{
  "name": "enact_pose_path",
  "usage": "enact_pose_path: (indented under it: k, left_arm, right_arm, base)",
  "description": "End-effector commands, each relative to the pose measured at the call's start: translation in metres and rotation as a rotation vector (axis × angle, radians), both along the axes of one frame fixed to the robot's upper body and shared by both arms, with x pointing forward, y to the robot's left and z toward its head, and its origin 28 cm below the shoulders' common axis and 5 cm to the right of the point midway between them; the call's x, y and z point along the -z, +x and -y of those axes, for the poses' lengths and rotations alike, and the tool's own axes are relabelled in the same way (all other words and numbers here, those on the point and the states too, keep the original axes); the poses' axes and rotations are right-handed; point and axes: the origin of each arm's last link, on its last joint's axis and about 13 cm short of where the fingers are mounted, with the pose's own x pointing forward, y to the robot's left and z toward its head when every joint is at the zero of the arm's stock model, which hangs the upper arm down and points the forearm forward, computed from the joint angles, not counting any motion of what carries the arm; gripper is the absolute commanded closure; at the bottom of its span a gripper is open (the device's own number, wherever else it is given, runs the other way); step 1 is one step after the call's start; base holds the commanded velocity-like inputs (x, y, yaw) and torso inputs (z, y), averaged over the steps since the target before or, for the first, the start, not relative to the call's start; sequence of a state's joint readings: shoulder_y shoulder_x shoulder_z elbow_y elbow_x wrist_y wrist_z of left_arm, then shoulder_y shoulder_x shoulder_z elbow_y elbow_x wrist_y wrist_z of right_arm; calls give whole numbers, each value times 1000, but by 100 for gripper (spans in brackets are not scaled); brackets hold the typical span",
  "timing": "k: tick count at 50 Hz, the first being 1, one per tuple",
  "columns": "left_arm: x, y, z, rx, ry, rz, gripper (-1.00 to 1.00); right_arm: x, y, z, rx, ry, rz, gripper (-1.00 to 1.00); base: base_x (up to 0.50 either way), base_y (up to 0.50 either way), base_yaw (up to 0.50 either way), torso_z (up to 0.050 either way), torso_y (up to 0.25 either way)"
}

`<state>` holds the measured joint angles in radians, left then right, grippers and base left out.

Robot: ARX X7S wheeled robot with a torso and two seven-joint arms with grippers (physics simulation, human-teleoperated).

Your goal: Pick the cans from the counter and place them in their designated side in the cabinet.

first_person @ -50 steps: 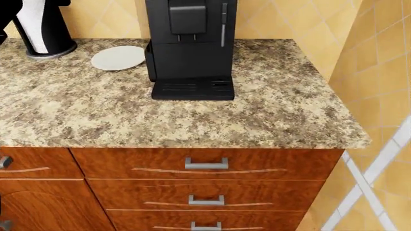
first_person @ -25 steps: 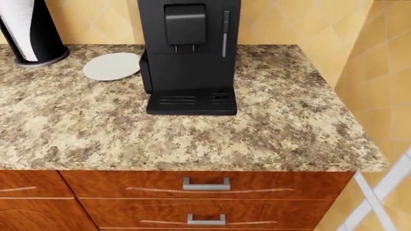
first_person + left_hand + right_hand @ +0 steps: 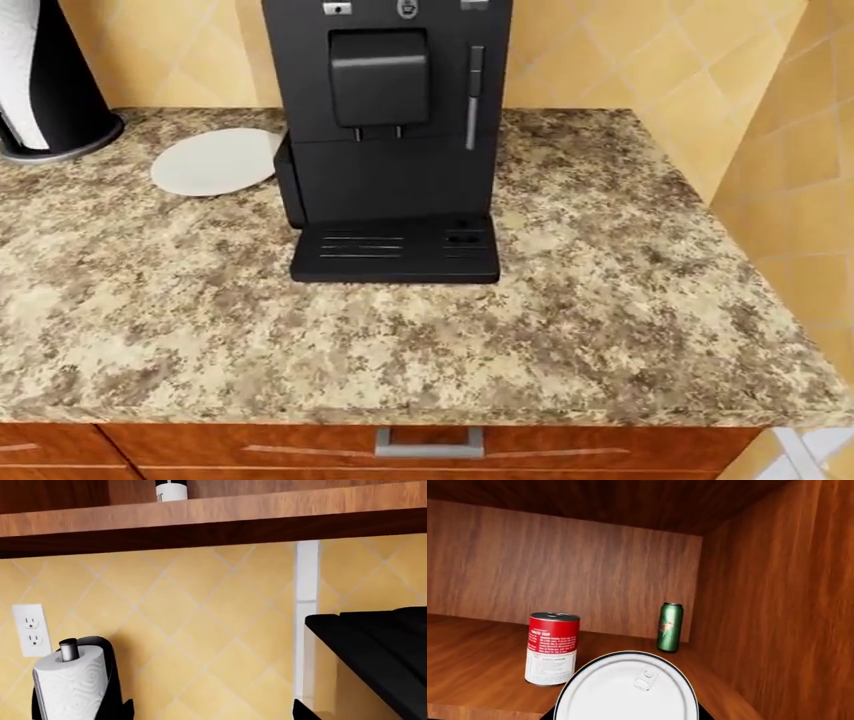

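In the right wrist view my right gripper (image 3: 627, 716) is shut on a can (image 3: 627, 687). Only the can's white pull-tab lid shows, and its label is hidden. It hangs at the front of the cabinet shelf (image 3: 480, 670). A red-and-white can (image 3: 552, 648) stands upright on that shelf just beyond it. My left gripper (image 3: 212, 716) is open and empty below the cabinet's lower edge (image 3: 200, 515), facing the tiled wall. The counter (image 3: 400, 340) shows no cans in the head view, and neither gripper appears there.
A green can (image 3: 669, 627) stands near the cabinet's back corner beside the side wall (image 3: 774, 605). On the counter are a black coffee machine (image 3: 387, 140), a white plate (image 3: 214, 160) and a paper-towel roll (image 3: 70, 685). A white-labelled container (image 3: 171, 489) sits in the cabinet.
The head view has shifted, so the counter and coffee machine sit lower and larger in frame. The drawers have almost left the picture.
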<state>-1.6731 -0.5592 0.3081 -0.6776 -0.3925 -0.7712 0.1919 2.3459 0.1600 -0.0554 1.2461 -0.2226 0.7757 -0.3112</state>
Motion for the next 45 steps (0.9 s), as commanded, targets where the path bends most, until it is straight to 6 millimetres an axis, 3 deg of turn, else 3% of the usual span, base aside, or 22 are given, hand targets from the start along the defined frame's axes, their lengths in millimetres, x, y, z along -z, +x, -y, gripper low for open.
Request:
enact_pose_path:
  k: [1, 17, 45]
  left_arm:
    - [-4, 0, -3, -8, -1, 8, -100]
    - [-14, 1, -1, -4, 11, 26, -100]
    - [-9, -3, -3, -13, 6, 28, -100]
  right_arm:
    - [-6, -5, 0, -6, -13, 29, 100]
    - [-6, -5, 0, -6, -13, 29, 100]
    - [-6, -5, 0, -6, -13, 29, 100]
  base:
    - [246, 2, 0, 10, 0]
    - [245, 2, 0, 0, 1]
    - [226, 2, 0, 0, 1]
